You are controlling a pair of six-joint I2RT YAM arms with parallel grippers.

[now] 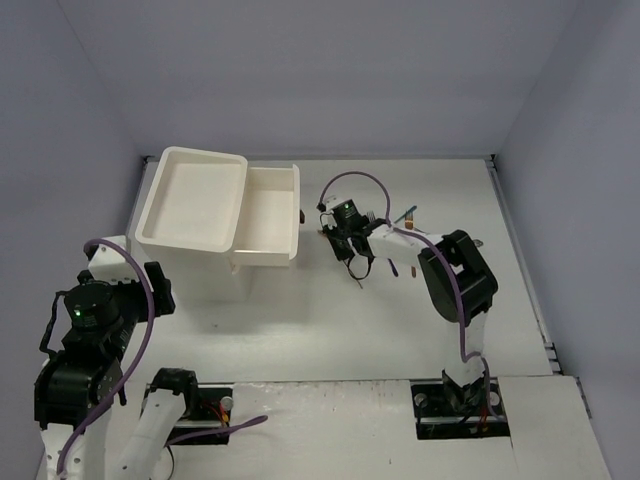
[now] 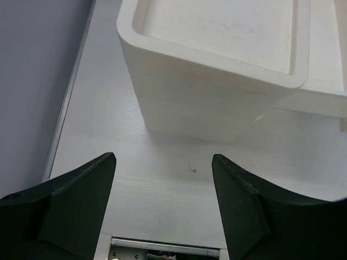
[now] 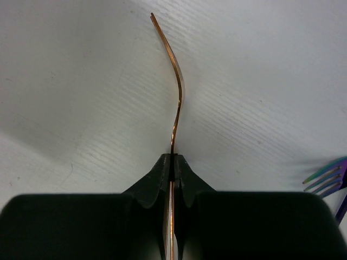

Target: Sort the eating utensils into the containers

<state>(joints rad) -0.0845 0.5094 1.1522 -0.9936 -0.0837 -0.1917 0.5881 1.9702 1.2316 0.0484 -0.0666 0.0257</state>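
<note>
My right gripper [image 3: 174, 160] is shut on a slim gold utensil [image 3: 176, 97], seen edge on, its curved end sticking out beyond the fingertips above the table. In the top view this gripper [image 1: 352, 260] hangs just right of the open white drawer [image 1: 270, 215], with the gold utensil [image 1: 358, 278] pointing toward the near edge. The drawer sticks out of the white box unit [image 1: 190, 210] and looks empty. An iridescent fork [image 3: 325, 176] lies at the right edge of the right wrist view. My left gripper [image 2: 162, 162] is open and empty, high over the table in front of the box [image 2: 206, 103].
A few more utensils [image 1: 407, 214] lie behind the right arm, partly hidden by it. The drawer's dark handle [image 1: 302, 215] faces the right gripper. Grey walls close in the table on the left, back and right.
</note>
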